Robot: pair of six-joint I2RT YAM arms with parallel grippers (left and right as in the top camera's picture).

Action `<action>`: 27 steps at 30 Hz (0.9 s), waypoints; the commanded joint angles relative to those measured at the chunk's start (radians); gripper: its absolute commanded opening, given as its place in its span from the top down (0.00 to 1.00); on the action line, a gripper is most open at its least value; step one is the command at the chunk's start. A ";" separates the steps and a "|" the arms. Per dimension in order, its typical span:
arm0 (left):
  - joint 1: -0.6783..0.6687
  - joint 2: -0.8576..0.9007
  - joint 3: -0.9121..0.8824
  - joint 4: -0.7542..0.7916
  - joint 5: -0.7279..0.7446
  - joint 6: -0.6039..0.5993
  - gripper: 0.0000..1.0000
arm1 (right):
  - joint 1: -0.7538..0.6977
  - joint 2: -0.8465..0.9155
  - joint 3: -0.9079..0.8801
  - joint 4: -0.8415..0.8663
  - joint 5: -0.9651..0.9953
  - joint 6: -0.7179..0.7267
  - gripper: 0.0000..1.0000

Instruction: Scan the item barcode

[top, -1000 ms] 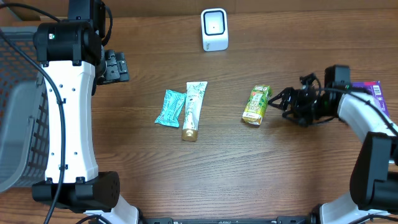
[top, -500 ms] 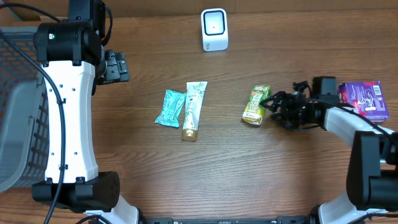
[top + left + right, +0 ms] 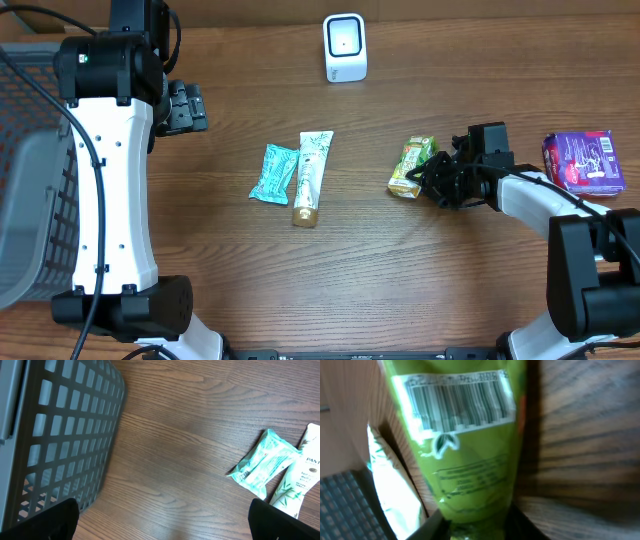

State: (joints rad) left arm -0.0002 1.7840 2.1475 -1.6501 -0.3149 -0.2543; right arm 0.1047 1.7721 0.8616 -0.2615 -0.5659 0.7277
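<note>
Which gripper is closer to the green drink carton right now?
Right. The right gripper grips the green drink carton at its end; the left gripper hangs open far away, beside the basket.

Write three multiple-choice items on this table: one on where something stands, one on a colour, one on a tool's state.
1. The white scanner stands on which side of the table? A far; B near; C left.
2. The box at the right is: A red; B purple; C yellow.
3. The left tool is: A shut on something; B open, empty; C shut, empty.
Answers: 1 A, it sits opposite the arm bases. 2 B, its wrapper shows purple. 3 B, its fingertips stand far apart over bare wood.
</note>
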 commanded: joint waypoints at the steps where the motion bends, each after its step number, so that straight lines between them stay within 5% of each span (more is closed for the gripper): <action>1: 0.000 -0.015 0.015 0.002 -0.006 0.011 0.01 | 0.001 0.005 -0.010 -0.001 0.068 0.008 0.79; 4: 0.000 -0.015 0.015 0.002 -0.006 0.011 0.00 | 0.001 0.001 -0.008 -0.006 0.068 0.001 0.91; 8: 0.000 -0.015 0.015 0.002 -0.006 0.011 0.00 | 0.001 -0.036 0.051 -0.122 0.072 -0.098 0.95; 18: 0.000 -0.015 0.015 0.001 -0.006 0.011 0.00 | 0.154 -0.066 0.467 -0.845 0.638 -0.269 0.96; 27: 0.000 -0.015 0.015 0.002 -0.006 0.011 0.00 | 0.383 0.055 0.475 -0.861 0.969 -0.292 0.96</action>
State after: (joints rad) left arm -0.0002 1.7840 2.1475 -1.6501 -0.3149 -0.2543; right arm 0.4706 1.7813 1.3132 -1.1259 0.2230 0.4507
